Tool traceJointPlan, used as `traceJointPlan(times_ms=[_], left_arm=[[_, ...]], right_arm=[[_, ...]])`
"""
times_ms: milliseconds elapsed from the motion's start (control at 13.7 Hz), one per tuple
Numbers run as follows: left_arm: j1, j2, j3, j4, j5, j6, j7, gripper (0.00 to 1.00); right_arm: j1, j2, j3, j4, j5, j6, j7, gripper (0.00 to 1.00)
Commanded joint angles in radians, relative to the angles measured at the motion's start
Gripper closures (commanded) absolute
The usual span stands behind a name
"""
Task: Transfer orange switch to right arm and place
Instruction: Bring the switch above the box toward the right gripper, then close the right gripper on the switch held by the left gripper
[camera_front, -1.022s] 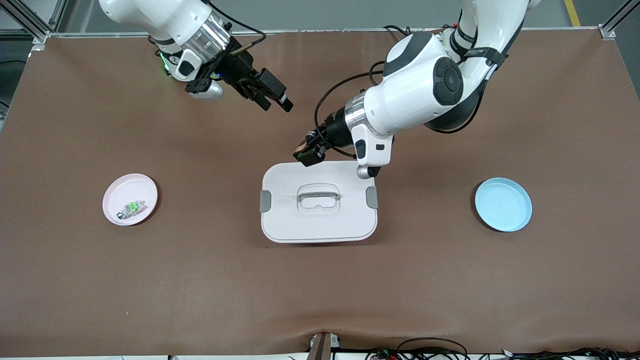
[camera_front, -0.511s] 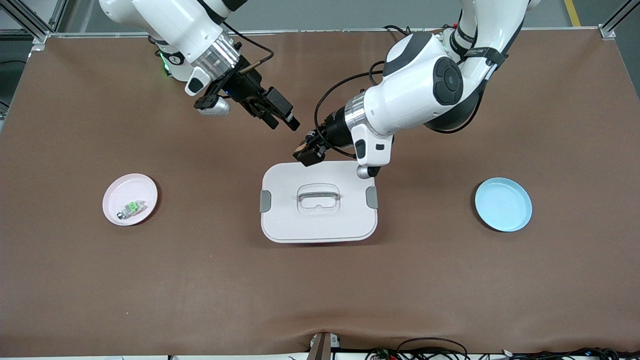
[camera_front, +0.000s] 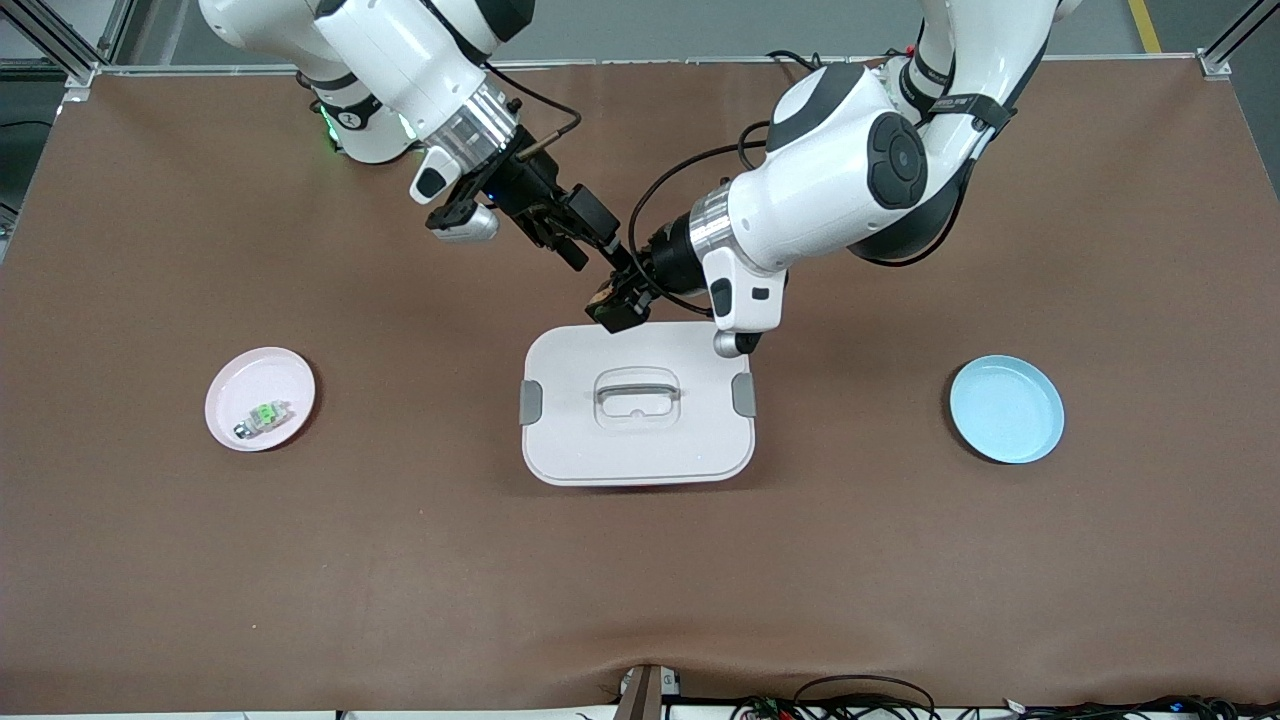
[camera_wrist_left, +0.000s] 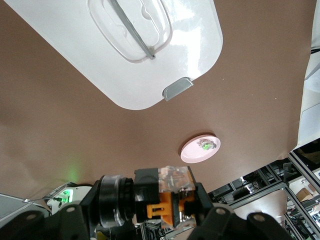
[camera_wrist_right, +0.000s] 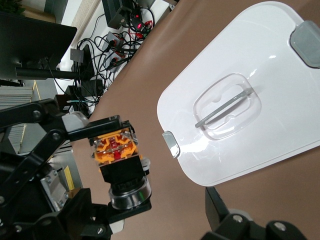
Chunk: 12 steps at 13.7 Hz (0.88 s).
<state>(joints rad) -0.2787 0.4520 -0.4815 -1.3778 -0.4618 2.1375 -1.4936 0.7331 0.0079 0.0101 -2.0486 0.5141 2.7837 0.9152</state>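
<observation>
The orange switch (camera_front: 603, 297), black with an orange block and a silver-ringed round end, hangs over the table just off the white lid's edge nearest the arms. My left gripper (camera_front: 618, 306) is shut on it; in the left wrist view the switch (camera_wrist_left: 167, 197) sits clamped between the fingers. The right arm's gripper (camera_front: 600, 262) is open and right beside the switch. In the right wrist view the switch (camera_wrist_right: 117, 155) sits clamped between the fingers of the left gripper, while one finger of the right gripper (camera_wrist_right: 150, 215) stands well apart.
A white lid (camera_front: 690, 440) with a grey handle lies mid-table. A pink plate (camera_front: 275, 370) holding a whitish green-topped part (camera_front: 263, 415) lies toward the right arm's end. A bare blue plate (camera_front: 1006, 408) lies toward the left arm's end.
The right arm has swung its open gripper across and down to the switch. The left arm and the switch have stayed still.
</observation>
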Motion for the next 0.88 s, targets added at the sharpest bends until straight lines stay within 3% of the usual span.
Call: traceJointPlan(times_ms=[0,803], left_arm=[[-0.007,0.004,0.000,0.019,-0.015,0.005,-0.001,1.00],[-0.008,0.008,-0.002,0.019,-0.017,0.027,0.010,1.00]], right_arm=[[0.008,0.024,-0.005,0.027,0.035,0.008,-0.010,0.00],[0.009,0.093,-0.005,0.102,0.040,0.010,-0.010,0.00]])
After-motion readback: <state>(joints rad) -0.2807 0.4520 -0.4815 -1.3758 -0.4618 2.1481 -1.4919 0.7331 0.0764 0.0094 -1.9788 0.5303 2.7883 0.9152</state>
